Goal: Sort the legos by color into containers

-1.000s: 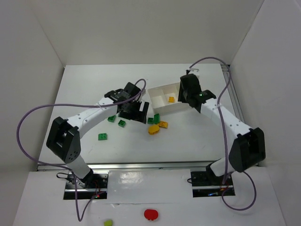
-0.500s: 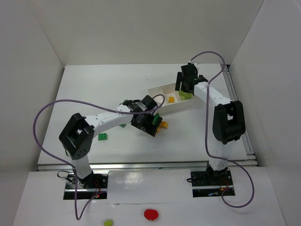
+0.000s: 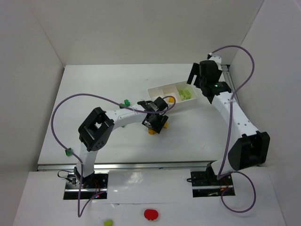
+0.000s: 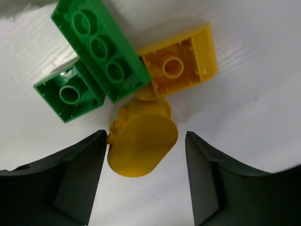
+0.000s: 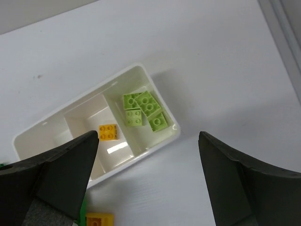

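Note:
A rounded orange lego [image 4: 141,146] lies on the table between the fingers of my left gripper [image 4: 145,137]. The left finger [image 4: 80,174] touches it and the right finger [image 4: 211,179] stands a little off, so the gripper is open. Just beyond it lie another orange lego [image 4: 181,68] and two dark green legos [image 4: 101,47]. My right gripper [image 5: 148,136] hangs wide open and holds nothing, high over the white tray of containers [image 5: 162,143]. Several pale green legos [image 5: 143,110] fill the tray's right compartment and one orange lego [image 5: 108,133] lies in the middle one. From above, my left gripper [image 3: 155,123] sits just below the tray [image 3: 155,90].
A small green piece [image 3: 126,102] sits by the left arm's cable and another [image 3: 68,151] near the table's left edge. White walls enclose the table on three sides. A red round object [image 3: 151,214] and a yellow-green bit [image 3: 108,222] lie off the table by the arm bases.
My left gripper moved right onto the orange legos and its jaws narrowed around the rounded one. My right gripper opened over the tray, then drew back to the right.

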